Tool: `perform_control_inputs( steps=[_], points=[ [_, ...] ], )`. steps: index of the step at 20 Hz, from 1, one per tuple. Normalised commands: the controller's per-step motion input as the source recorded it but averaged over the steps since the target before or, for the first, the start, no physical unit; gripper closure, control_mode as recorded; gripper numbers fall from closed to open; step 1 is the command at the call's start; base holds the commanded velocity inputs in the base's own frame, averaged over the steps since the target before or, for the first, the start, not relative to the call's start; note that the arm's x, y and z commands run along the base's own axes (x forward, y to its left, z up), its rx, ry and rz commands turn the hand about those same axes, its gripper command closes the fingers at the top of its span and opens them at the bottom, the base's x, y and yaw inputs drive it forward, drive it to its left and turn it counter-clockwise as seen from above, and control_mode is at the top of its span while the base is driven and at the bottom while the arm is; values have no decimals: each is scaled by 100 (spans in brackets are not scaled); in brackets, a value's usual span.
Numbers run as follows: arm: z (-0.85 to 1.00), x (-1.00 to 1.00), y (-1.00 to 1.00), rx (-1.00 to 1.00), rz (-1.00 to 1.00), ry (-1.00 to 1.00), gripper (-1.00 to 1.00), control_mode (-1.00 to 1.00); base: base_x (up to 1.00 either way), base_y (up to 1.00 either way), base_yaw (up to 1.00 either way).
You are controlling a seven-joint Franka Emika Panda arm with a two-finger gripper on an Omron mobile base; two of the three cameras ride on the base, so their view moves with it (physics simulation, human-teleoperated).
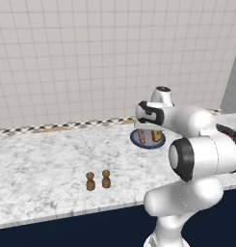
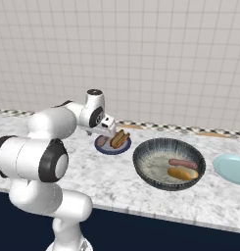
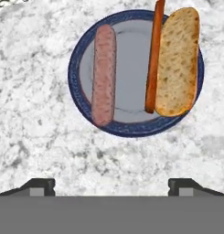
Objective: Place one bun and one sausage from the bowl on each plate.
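Gripper [image 3: 111,185] hovers empty, fingers spread wide, above navy plate [image 3: 81,100], which already carries sausage [image 3: 104,75] and bun [image 3: 177,64]. Looks like first plate done. Bowl [image 2: 156,182] off to side holds second sausage [image 2: 182,163] and bun [image 2: 182,173]; pale plate [image 2: 231,169] beyond it. Next likely: swing to bowl, grab one.

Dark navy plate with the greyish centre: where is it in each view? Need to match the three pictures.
Left base view: dark navy round plate right of centre, partly behind the white arm's wrist.
Right base view: left of centre, left of the large dark grey ribbed bowl.
Hand view: upper centre, seen from above.
Shared landmark: the toasted bun lying on the plate's one side.
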Motion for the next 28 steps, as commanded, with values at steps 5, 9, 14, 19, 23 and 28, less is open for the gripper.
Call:
perform_control_inputs(
  steps=[5,9,14,19,23,28],
  points=[
    [89,-93,2,-1,-3,10,-100,-100,0,0,0],
    [61,-87,1,0,-2,21,-100,-100,0,0,0],
    [23,-22,-11,0,0,5,-100,-100,0,0,0],
    [4,0,-83,0,0,4,-100,-100,0,0,0],
    [0,-3,-100,-3,0,5,-100,-100,0,0,0],
    [0,-7,-100,-7,-2,6,-100,-100,0,0,0]
  ],
)
